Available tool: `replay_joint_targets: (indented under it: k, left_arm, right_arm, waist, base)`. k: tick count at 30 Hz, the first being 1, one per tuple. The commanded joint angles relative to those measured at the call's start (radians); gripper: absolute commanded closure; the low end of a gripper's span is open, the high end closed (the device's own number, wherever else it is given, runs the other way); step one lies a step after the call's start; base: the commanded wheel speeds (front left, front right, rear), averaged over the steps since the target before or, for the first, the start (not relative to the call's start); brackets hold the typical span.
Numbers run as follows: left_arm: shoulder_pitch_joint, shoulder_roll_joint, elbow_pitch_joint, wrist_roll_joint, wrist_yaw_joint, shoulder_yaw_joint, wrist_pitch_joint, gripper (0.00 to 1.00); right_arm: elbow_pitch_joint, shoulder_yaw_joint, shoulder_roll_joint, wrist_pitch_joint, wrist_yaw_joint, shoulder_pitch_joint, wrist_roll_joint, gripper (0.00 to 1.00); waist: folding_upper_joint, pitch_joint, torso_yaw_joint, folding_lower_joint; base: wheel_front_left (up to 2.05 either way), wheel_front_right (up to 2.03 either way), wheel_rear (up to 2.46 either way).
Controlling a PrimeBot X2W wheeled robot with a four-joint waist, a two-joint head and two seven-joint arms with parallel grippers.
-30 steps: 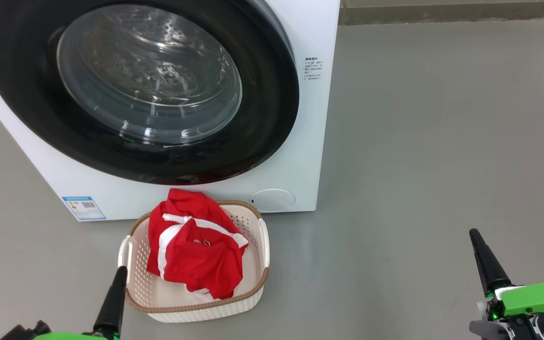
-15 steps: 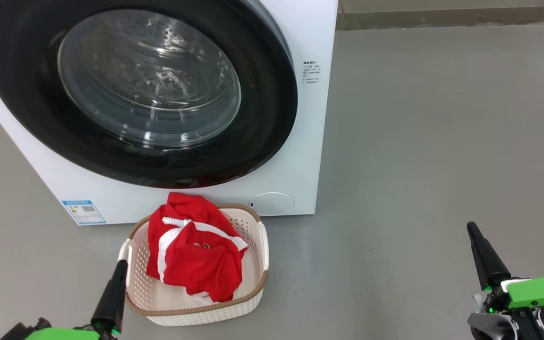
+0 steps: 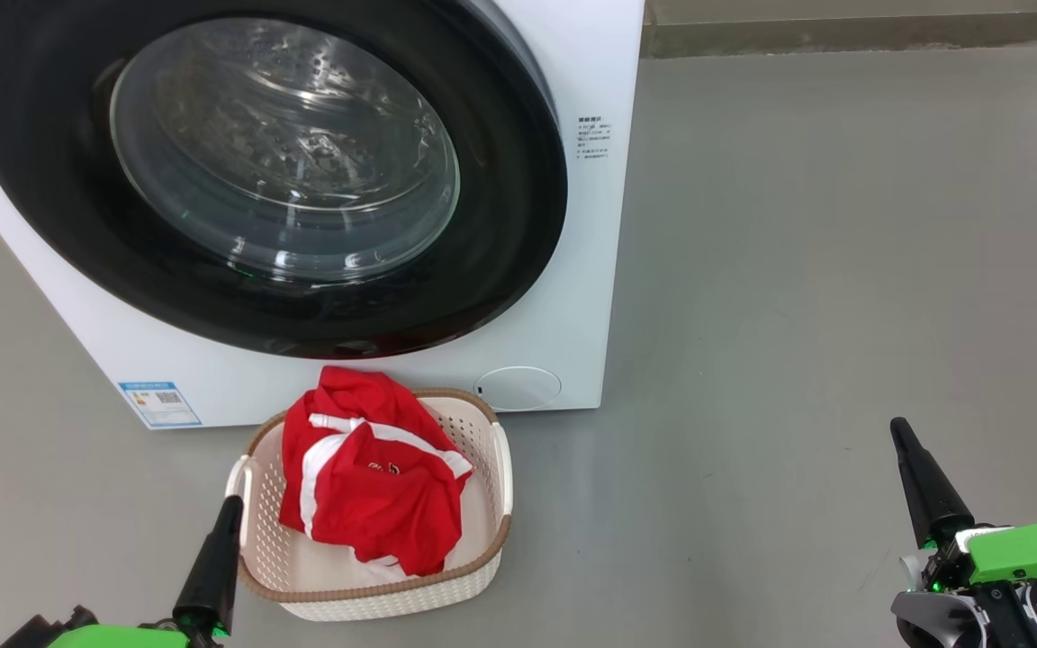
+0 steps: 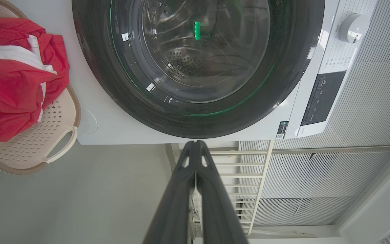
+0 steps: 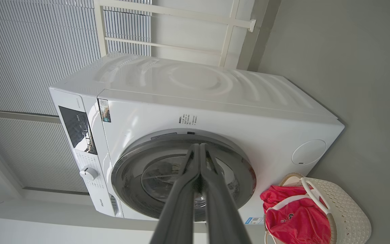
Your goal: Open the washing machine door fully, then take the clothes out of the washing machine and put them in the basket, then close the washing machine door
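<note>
Left gripper (image 3: 229, 513): fingers pressed together, holding nothing, tip raised well above the basket, at about door height; unchanged over the last second. The slight early shift of the whole head view is the camera's, not the objects'. The basket stands on the floor close against the front of the washing machine (image 3: 592, 270), below the door (image 3: 275, 162); whether rim and panel touch cannot be told. The clothes (image 3: 374, 490) lie heaped inside it, red with white stripes, one fold lapping over the back rim. The door sits flush in the machine's front, closed, and the drum behind the glass looks bare. Right gripper (image 3: 898, 432): likewise clenched and empty, well apart on the right. Its tip has crept a touch up the view, nothing more.

Judgement: all three steps appear done, with both arms at rest.

Clearance: the wide bare floor (image 3: 843, 270) right of the machine gives free room. The tight spot is the narrow gap between basket and machine.
</note>
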Motion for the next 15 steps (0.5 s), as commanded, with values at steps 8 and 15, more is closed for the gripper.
replay_joint_targets:
  k: [8, 15]
  left_arm:
    - [-0.041, 0.013, -0.02, 0.0, -0.007, 0.038, 0.004, 1.0]
    - [-0.041, 0.012, -0.02, 0.001, -0.007, 0.04, 0.006, 1.0]
  right_arm:
    - [-0.024, 0.014, -0.005, 0.006, -0.001, -0.043, 0.004, 1.0]
    - [-0.024, 0.013, -0.004, 0.007, -0.001, -0.043, 0.003, 1.0]
  waist:
    - [0.0, 0.0, 0.0, 0.0]
    - [0.0, 0.0, 0.0, 0.0]
  base:
    - [0.0, 0.0, 0.0]
    - [0.0, 0.0, 0.0]
